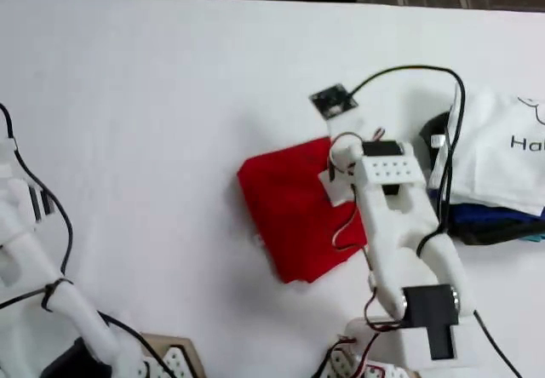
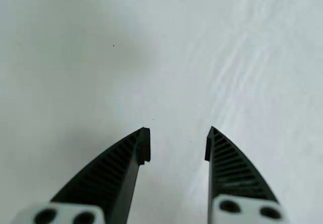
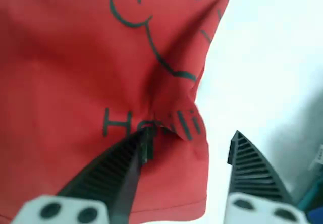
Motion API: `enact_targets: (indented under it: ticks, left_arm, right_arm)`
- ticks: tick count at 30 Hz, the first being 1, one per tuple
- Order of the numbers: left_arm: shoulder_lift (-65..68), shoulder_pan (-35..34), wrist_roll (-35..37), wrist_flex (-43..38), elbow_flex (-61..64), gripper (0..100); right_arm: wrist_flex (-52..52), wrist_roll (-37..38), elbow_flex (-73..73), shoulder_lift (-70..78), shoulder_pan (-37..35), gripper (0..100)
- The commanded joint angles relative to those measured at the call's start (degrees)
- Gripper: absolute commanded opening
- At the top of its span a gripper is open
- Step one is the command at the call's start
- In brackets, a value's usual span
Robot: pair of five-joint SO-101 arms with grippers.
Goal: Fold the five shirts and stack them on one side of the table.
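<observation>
On the white tabletop [image 1: 153,97] I count two arms [image 1: 400,225], one stack [image 1: 498,165] at the right edge (white shirt on top, blue and dark layers beneath; total I cannot tell) and one folded red shirt [image 1: 294,212] right of centre, apart from the stack. Right gripper [image 3: 192,138] is spread, holding nothing, one finger on the red cloth, the other over bare table past its hem; left gripper [image 2: 178,130] is spread too, over bare table. Risk, as I judge it: closing here pinches only the top layer, and the fold opens en route to the stack.
</observation>
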Motion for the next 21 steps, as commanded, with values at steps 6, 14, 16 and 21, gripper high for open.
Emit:
enact_targets:
  ticks: [6,14,16,21]
  left_arm:
    - [-2.02,0.62,0.0,0.26,-2.59,20]
    - [-2.02,0.44,0.0,0.62,-2.42,20]
    - [-2.02,0.53,0.0,0.62,-2.51,20]
    - [-2.02,0.62,0.18,0.35,-2.59,20]
  right_arm:
    - [-2.68,-0.09,-2.2,5.67,2.24,24.6]
    - [3.3,-0.09,-11.87,20.79,2.86,24.7]
    - [6.46,-0.09,-14.95,23.34,2.42,24.5]
    - [10.95,-0.09,-19.52,27.65,1.45,24.5]
